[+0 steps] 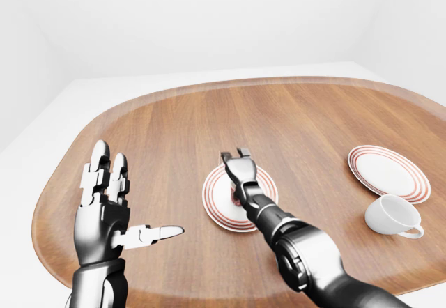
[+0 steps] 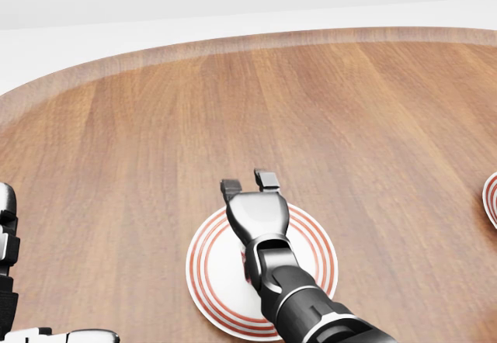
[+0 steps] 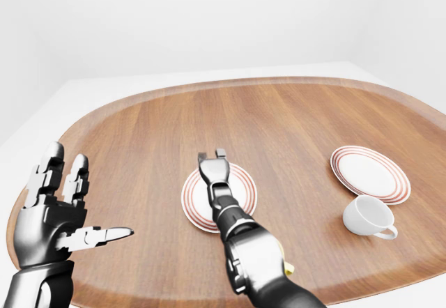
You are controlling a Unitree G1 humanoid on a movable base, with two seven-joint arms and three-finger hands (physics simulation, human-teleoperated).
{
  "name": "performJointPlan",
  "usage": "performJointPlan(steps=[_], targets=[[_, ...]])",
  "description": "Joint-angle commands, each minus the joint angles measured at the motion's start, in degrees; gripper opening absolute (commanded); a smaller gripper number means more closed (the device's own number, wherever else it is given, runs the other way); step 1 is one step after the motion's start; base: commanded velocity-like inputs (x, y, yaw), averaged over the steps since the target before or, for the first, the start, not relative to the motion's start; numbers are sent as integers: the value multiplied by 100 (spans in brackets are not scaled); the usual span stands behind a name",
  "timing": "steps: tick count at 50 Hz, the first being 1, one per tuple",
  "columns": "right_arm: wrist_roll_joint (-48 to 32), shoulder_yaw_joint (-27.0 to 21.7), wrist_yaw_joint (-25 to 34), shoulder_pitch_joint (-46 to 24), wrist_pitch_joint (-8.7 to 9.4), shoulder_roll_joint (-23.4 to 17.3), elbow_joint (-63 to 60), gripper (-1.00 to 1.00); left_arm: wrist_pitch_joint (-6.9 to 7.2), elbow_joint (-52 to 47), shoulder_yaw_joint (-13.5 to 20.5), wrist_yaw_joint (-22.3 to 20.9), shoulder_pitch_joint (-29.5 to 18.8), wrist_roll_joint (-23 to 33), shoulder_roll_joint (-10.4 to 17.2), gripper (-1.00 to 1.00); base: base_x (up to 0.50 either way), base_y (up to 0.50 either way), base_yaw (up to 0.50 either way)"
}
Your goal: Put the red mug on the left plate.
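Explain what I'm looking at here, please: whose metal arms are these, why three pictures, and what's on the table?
These are simulator renders from three cameras on a humanoid robot's head, so you see its own arms reaching out as it would. Two pictures are its left and right eyes; the third is a closer head camera looking down.

The left hand is raised beside the wooden table, fingers spread, holding nothing. The right hand reaches over the left plate, a white plate with red rings, with its fingers open. A bit of red beneath the wrist is probably the red mug, mostly hidden by the arm.

To the right lie a second ringed plate and a white cup standing right by its near edge.
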Motion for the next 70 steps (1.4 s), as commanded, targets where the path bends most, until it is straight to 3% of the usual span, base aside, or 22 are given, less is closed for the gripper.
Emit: performJointPlan(steps=[1,21,25,29,39,47,50,54,58,59,62,64,70], targets=[[122,19,-85,28,0,-20,14,100,4,19,-3,7,-20,4,7,100,0,0,0],[193,21,43,30,0,14,8,100,-11,27,17,-17,-13,-12,9,100,0,0,0],[682,-86,384,-182,0,39,-27,100,-3,4,38,-27,2,-27,1,100,0,0,0],[1048,46,419,-384,0,51,-55,100,9,-1,46,-26,-7,-28,-5,100,0,0,0],[2154,374,1237,-1064,0,28,-312,100,-2,-62,72,-51,48,-49,-34,100,0,0,0],[2881,669,1167,-1321,0,-207,-580,100,-6,-67,60,-58,54,-42,-45,100,0,0,0],[3124,868,1621,-709,0,-543,-2565,100,-9,-95,25,-57,87,-33,-56,100,0,0,0],[2310,1256,2873,1171,0,-754,-6683,100,-19,-67,-8,-36,80,-14,-51,100,0,0,0],[1549,1296,3483,2556,0,-705,-9359,100,-28,-83,-27,-29,102,-13,-43,100,0,0,0],[1315,1310,3542,3287,0,-650,-10620,100,-23,-87,-30,-21,102,-12,-44,100,0,0,0],[1408,1354,3303,4497,0,-513,-12313,100,-48,-75,-79,-8,113,26,-44,100,0,0,0],[1527,1418,3044,5041,0,-485,-12824,100,-52,-63,-98,1,110,29,-32,100,0,0,0],[2780,1486,1593,6899,0,-576,-13967,100,-40,-61,-84,12,108,-9,-12,100,0,0,0]])
